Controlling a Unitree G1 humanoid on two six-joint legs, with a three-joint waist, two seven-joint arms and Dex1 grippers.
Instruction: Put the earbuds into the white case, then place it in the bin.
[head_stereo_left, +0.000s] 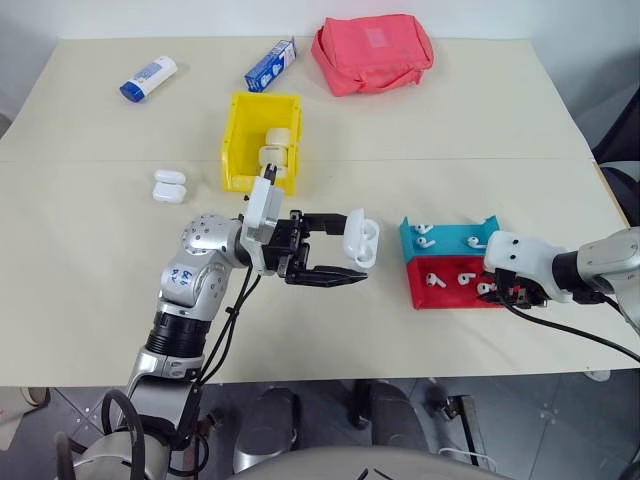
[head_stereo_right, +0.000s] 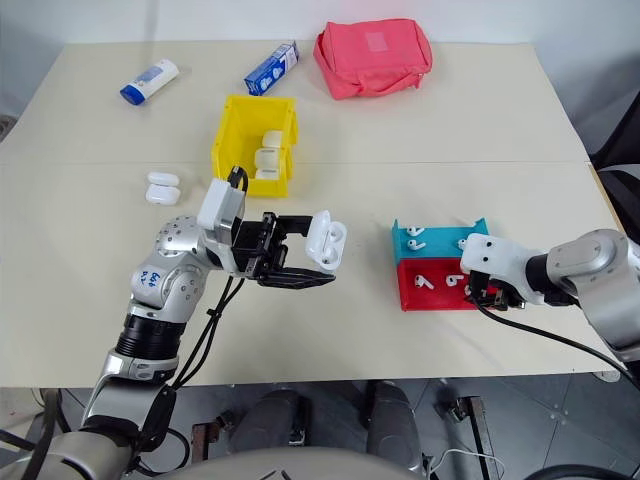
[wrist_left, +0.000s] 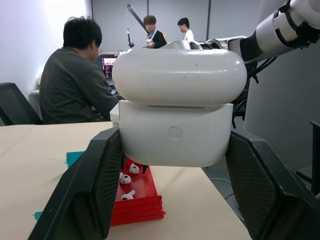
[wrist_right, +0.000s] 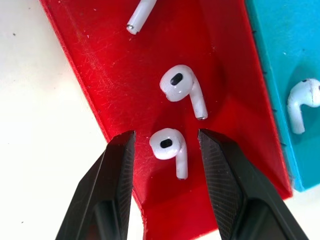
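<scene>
While six earbuds (head_stereo_left: 436, 281) fill the tray (head_stereo_left: 452, 298), two cases (head_stereo_left: 169, 186) wait.

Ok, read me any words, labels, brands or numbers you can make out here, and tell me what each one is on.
No text here can be read.
White-and-blue tube: print too small to read.
Blue-and-white carton: lettering too blurred to read.
Red pouch: paler patch, no letters legible.
Left arm's joint housing: small blue marks, unreadable.
White case in the left gripper: no marking.
</scene>
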